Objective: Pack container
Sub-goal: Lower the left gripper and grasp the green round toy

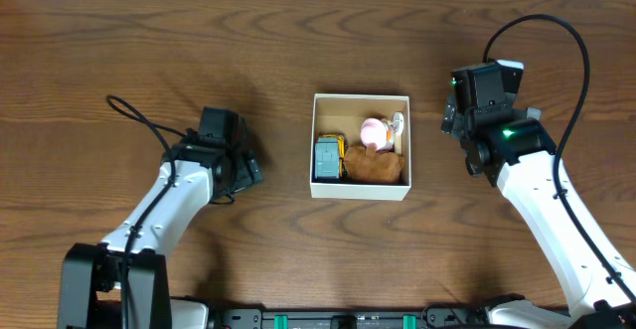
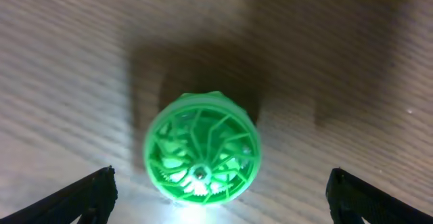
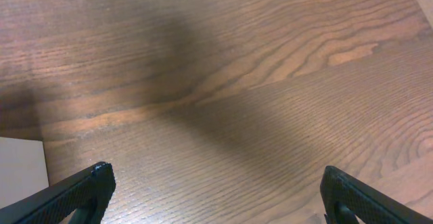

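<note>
The container (image 1: 359, 190), a square white box with a tan inside, stands mid-table. It holds a grey-blue toy (image 1: 327, 157), a pink toy (image 1: 375, 130) and a brown plush (image 1: 376, 166). My left gripper (image 1: 246, 166) is left of the box. In the left wrist view it (image 2: 220, 198) is open, with a green spoked wheel toy (image 2: 201, 148) lying on the table between and just ahead of its fingers. The overhead view hides that toy under the gripper. My right gripper (image 1: 453, 120) is right of the box. It (image 3: 216, 198) is open and empty over bare wood.
A white corner of the container (image 3: 20, 171) shows at the lower left of the right wrist view. Black cables run from both arms. The wooden table (image 1: 149, 51) spreads around the box.
</note>
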`<state>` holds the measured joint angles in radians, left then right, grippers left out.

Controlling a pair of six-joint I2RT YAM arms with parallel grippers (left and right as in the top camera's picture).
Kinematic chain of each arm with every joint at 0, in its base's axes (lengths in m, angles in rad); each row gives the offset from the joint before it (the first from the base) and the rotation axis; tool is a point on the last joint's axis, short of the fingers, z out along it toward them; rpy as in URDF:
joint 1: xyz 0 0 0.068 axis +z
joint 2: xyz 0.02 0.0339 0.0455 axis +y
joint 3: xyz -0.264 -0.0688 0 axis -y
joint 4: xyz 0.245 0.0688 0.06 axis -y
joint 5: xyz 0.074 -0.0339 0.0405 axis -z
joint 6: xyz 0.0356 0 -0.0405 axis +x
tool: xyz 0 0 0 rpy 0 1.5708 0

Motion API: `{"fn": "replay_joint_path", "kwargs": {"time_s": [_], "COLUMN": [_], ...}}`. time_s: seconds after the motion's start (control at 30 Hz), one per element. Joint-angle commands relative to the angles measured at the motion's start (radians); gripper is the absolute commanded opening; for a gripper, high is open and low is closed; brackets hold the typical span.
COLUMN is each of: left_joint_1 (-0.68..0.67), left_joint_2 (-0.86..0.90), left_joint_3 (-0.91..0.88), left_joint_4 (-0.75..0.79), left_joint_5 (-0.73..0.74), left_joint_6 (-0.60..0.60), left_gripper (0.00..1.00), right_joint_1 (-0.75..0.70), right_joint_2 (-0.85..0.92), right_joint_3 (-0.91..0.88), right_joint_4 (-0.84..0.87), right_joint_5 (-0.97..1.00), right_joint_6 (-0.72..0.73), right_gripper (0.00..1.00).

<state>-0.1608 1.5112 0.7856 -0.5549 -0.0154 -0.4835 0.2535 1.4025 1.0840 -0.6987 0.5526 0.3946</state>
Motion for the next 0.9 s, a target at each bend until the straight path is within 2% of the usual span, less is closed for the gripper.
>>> {"fn": "replay_joint_path", "kwargs": {"time_s": [0.0,0.87], "left_joint_1": [0.004,0.005], "left_joint_2": [0.005,0.031], "left_joint_3": [-0.032,-0.043], "left_joint_4": [0.042,0.083], "left_joint_5": [0.026,-0.045], "left_joint_6": [0.019,0.019], "left_gripper": [0.99,0.98], "right_joint_1": [-0.004,-0.004], "right_joint_2": [-0.006,-0.006], "right_joint_3": [0.010,0.010], "right_joint_4": [-0.001,-0.001], "right_joint_5": [0.011,0.011], "right_joint_6": [0.005,0.005], "right_gripper": [0.99,0.99]}}
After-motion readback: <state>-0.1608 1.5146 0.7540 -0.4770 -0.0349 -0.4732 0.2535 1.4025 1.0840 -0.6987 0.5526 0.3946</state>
